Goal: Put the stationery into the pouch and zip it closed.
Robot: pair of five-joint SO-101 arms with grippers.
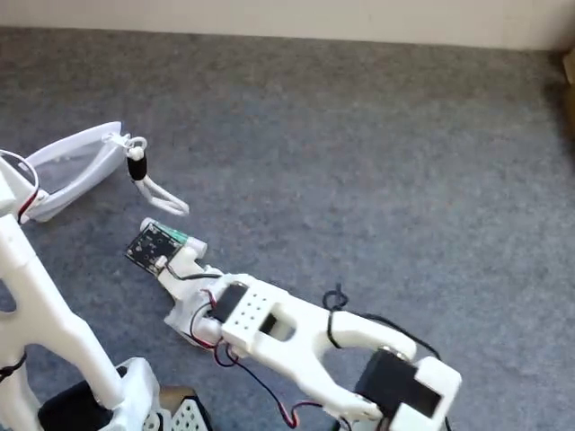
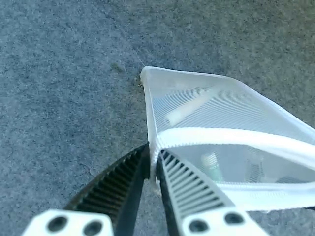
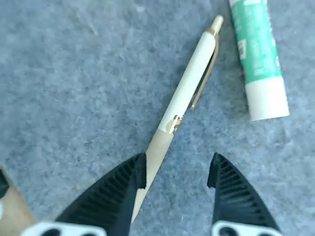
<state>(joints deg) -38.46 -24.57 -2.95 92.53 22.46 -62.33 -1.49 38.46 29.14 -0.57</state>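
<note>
So, your left gripper [image 2: 153, 172] is clenched on the pouch [image 2: 211, 108] edge, with some items inside. Your right gripper [image 3: 177, 169] is spread, pen [image 3: 189, 88] tip against one finger, glue stick [image 3: 258, 64] beyond the other. Neither is packed yet, and zipping looks undone.

An indoor robot workspace of unclear kind: grey carpet-like covering [image 1: 404, 135] on the bench [image 1: 476, 224], pale wall [image 1: 359, 16] behind.

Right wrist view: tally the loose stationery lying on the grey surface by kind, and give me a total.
Pen: 1
Glue stick: 1
Total: 2
</note>
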